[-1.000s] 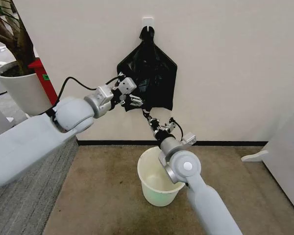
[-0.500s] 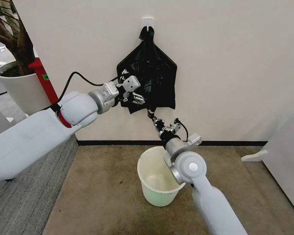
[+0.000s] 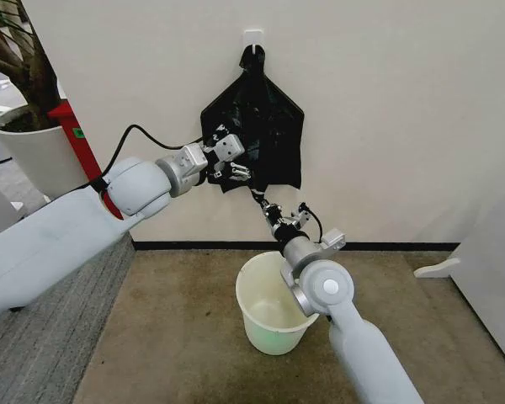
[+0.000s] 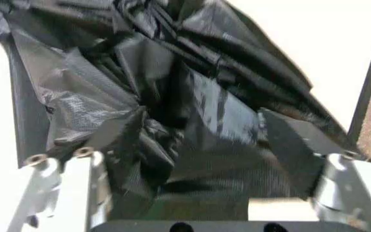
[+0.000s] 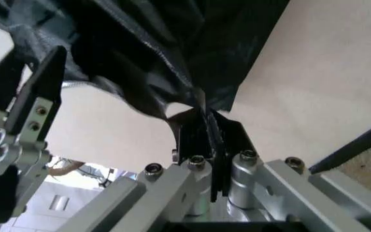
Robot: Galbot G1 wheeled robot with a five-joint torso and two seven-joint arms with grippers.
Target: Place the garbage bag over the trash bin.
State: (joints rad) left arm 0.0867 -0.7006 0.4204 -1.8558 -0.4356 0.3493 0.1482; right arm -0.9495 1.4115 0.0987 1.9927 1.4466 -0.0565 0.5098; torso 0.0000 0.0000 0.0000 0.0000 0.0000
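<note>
Wall: plain cream wall (image 3: 404, 109) fills the far side, with a dark skirting strip along its foot and brown carpet (image 3: 177, 337) before it.
Plant pot: big white pot (image 3: 29, 151) holding a tree stands at the far left, a red stand just beside it.
Trash bin: round white translucent bin (image 3: 261, 324) sits upright on the carpet near the wall, below the bag and apart from it.
Garbage bag: crinkled glossy black bag (image 3: 265, 126) hangs flat against the wall from a small white hook (image 3: 253, 37), knotted at its top, well above the bin.
Left gripper: left gripper (image 3: 233, 172) reaches in from the left to the bag's lower left edge; in the left wrist view its fingers (image 4: 289, 145) stand spread with bunched black film (image 4: 172, 121) between them, not clamped.
Right gripper: right gripper (image 3: 259, 198) rises from above the bin to the bag's bottom hem; in the right wrist view its fingers (image 5: 192, 135) are pinched together on a fold of the hem.
</note>
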